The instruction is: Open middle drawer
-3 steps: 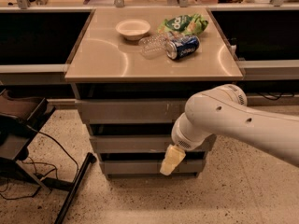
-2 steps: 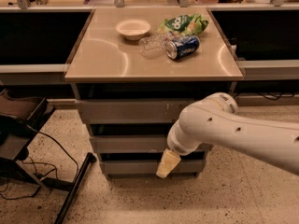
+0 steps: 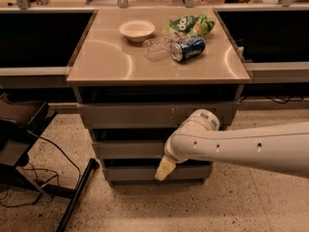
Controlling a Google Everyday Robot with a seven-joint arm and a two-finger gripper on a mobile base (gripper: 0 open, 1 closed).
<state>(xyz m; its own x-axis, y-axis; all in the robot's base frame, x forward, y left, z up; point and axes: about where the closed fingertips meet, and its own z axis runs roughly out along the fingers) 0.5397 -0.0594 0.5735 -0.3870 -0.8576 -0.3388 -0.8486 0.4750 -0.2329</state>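
My claw hangs low in front of the cabinet. Its pale tip tilts down and to the left, lying across the dark gap under the middle drawer and reaching onto the bottom front. From this side I cannot tell whether it is released or clenched. Behind it, my white arm runs off to the right and hides the right end of the middle drawer.

That drawer is the second of three grey fronts, plain and without a handle. It looks shut to me, level with its neighbours. Above it sits the larger top front with pale chipped marks.

I judge that I am at the approach, with no hold on anything yet. The claw looks a little too low, nearer the bottom front than the one I want. With no handle, my next move calls for catching an edge of the middle front in one of the dark gaps, then drawing it straight out from the cabinet. The thing to avoid is hooking the bottom front by mistake.

Further up, the table top carries a bowl, a clear bottle, a blue can and a green bag, none of which I need to touch.
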